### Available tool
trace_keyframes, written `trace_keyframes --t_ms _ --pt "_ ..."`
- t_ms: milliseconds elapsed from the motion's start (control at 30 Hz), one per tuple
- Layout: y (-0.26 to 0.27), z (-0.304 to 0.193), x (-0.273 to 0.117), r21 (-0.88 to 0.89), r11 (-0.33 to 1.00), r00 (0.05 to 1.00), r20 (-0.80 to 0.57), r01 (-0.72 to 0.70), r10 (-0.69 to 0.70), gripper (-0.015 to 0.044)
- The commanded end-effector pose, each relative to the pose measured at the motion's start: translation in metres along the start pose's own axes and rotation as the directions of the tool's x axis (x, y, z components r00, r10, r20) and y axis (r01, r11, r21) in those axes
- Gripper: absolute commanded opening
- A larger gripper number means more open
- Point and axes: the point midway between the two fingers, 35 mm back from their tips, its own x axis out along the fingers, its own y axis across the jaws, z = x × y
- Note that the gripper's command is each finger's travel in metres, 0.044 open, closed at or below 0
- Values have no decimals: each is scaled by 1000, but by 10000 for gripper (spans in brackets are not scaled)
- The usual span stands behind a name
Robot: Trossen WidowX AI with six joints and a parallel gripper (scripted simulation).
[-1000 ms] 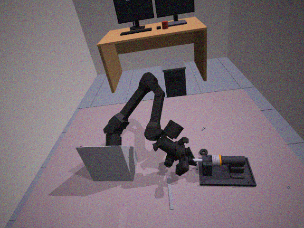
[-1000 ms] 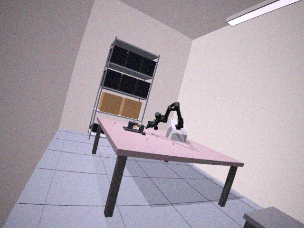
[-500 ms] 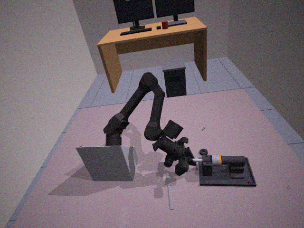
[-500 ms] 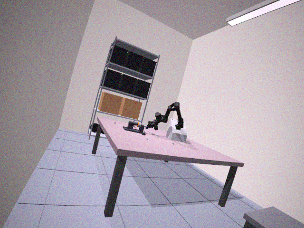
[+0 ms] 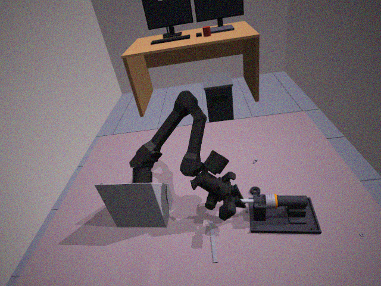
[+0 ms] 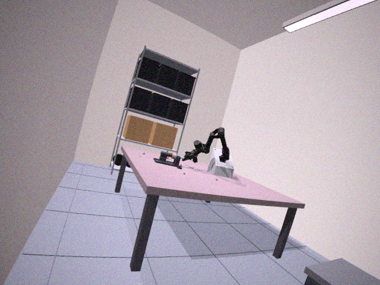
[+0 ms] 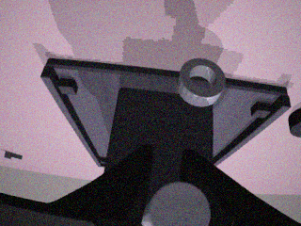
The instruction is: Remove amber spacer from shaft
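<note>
My gripper [image 5: 241, 200] [image 6: 184, 158] is shut on the pale shaft [image 5: 247, 200], left of the upright support block [image 5: 259, 213]. In the wrist view, a round grey end [image 7: 179, 206] shows below the two dark fingertips [image 7: 167, 155]. Several pale grey spacers [image 5: 269, 200] sit side by side on the far side of the support. The amber spacer [image 5: 276, 200] [image 6: 173, 155] is upright in line with them, against the big dark housing block [image 5: 293, 201] [image 6: 165, 154]. I see no gap there. The shaft's inner end is hidden.
The fixture has a dark rimmed base plate [image 5: 286, 232]. A dark ring [image 5: 255, 193] lies behind its support; a grey ring [image 7: 202, 100] shows near the plate edge in the wrist view. A thin pale strip [image 5: 214, 249] and a few small dark items lie on the pink table [image 6: 190, 184].
</note>
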Motion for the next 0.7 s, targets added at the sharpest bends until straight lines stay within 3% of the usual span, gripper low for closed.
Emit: trace_keyframes --t_ms 0,667 --pt "0 2 -1 -2 1000 1000 2 0 0 0" --pt "0 3 -3 -2 1000 1000 2 0 0 0"
